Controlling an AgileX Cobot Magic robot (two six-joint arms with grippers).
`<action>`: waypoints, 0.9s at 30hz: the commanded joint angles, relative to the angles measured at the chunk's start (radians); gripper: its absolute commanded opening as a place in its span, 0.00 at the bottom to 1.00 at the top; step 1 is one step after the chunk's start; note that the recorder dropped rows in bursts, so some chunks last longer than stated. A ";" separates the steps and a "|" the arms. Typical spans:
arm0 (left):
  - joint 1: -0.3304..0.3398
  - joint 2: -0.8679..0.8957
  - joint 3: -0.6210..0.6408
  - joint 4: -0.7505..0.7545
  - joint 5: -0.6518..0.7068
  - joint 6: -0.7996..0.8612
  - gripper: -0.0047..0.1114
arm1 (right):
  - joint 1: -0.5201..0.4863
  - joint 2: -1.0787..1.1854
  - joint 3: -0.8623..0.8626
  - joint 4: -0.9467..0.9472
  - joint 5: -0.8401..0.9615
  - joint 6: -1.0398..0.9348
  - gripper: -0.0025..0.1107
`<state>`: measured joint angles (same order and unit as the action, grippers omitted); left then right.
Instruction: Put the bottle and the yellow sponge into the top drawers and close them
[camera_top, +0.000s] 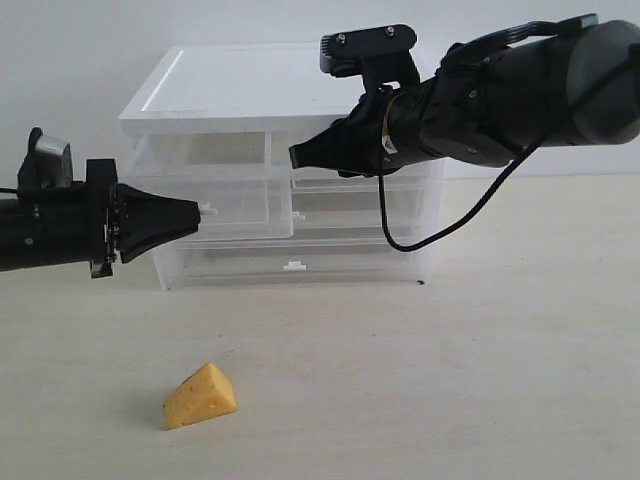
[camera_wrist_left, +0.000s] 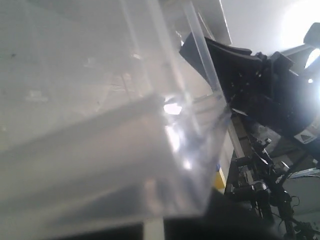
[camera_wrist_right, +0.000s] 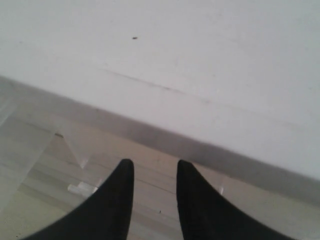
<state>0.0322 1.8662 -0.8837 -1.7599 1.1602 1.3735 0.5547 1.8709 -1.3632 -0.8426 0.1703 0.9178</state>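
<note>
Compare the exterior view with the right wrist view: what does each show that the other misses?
Exterior only: the yellow sponge on the table, and the left claw at the front of the cabinet. Right wrist only: the right claw seen open, nothing between its fingers. Both: the right claw and the cabinet's translucent plastic.
</note>
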 joint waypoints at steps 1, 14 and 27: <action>-0.006 -0.032 0.054 0.015 0.061 0.051 0.07 | -0.027 0.022 -0.014 -0.037 0.006 -0.001 0.27; -0.004 -0.055 0.126 0.015 0.061 0.088 0.07 | -0.027 0.022 -0.014 -0.038 0.032 -0.001 0.27; 0.008 -0.055 0.124 0.015 0.061 0.160 0.43 | -0.027 0.022 -0.014 -0.038 0.035 -0.002 0.27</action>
<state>0.0381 1.8226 -0.7618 -1.7441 1.2045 1.5159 0.5547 1.8713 -1.3632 -0.8511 0.1723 0.9197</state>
